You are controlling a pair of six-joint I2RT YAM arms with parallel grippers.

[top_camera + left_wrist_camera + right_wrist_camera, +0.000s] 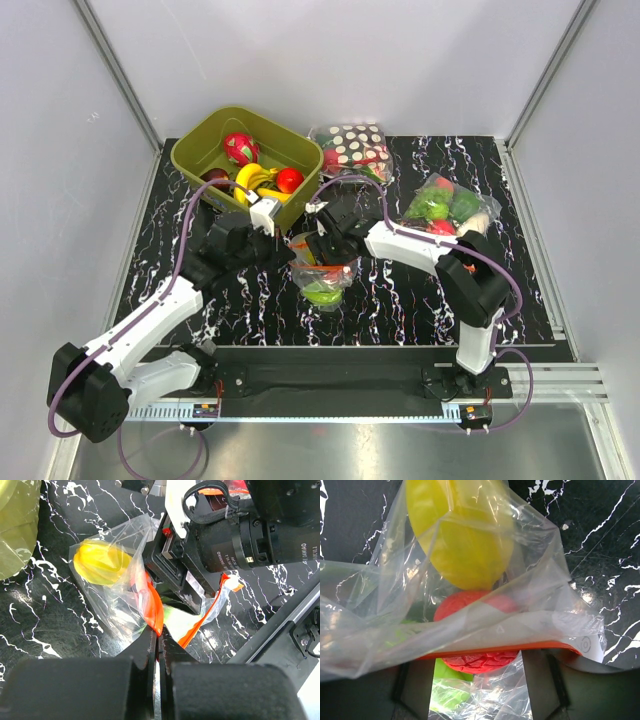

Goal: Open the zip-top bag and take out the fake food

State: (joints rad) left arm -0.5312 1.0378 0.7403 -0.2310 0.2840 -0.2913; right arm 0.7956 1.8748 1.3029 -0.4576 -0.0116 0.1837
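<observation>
Mid-worktop [400, 300], our left fingers [146, 652] pinch shut on the orange strip of the zip-top bag [322, 275], with the fake food [465, 545] inside. Our right fingers [412, 690] stand apart at its mouth, crowding it; we cannot tell whether they grip. A green bin [200, 150], a polka-dot bag [350, 148] and a vegetable bag [445, 205] lie behind.

An olive-green bin [190, 150] holding a dragon fruit toy [240, 147] sits far-left on the black marbled table [400, 300]; a polka-dot bag [350, 148] lies beside it, and a vegetable bag [445, 205] farther right.
</observation>
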